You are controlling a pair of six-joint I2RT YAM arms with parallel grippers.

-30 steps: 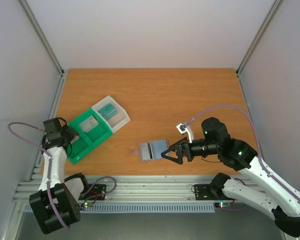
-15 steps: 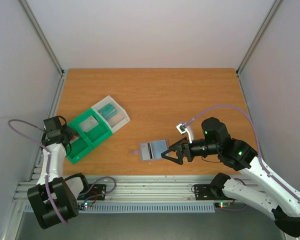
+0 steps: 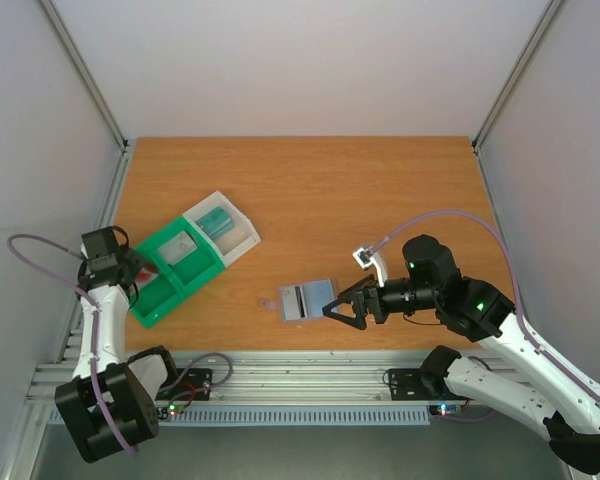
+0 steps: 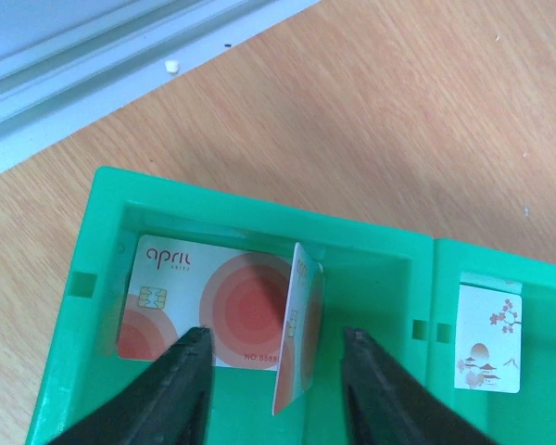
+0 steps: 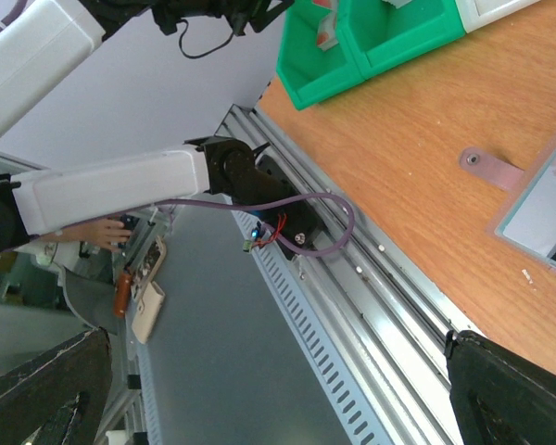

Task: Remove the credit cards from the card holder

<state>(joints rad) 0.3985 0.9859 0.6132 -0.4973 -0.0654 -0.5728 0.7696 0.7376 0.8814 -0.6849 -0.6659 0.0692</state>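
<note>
- My left gripper (image 4: 276, 334) hangs above the end compartment of the green tray (image 4: 259, 199). Its jaws are apart and grip nothing.
- Between the jaws a standing card (image 4: 296, 343) balances on its edge, tilted, and as far as I can see touches neither finger.
- It leans over a flat card (image 4: 199, 311) printed with red circles. A third card (image 4: 487, 337) lies in the neighbouring compartment.
- The risk here is a crooked lift: a finger could clip the standing card and flick it over the tray wall onto the counter (image 4: 398, 111).
- My right gripper (image 3: 340, 300), jaws wide and empty, hangs high above the counter near the card holder (image 3: 307, 298), well apart from the tray.
- The holder lies loose on the counter, so a closing finger may shove it aside instead of pinning it.
- I cannot tell whether a card remains inside.
</note>
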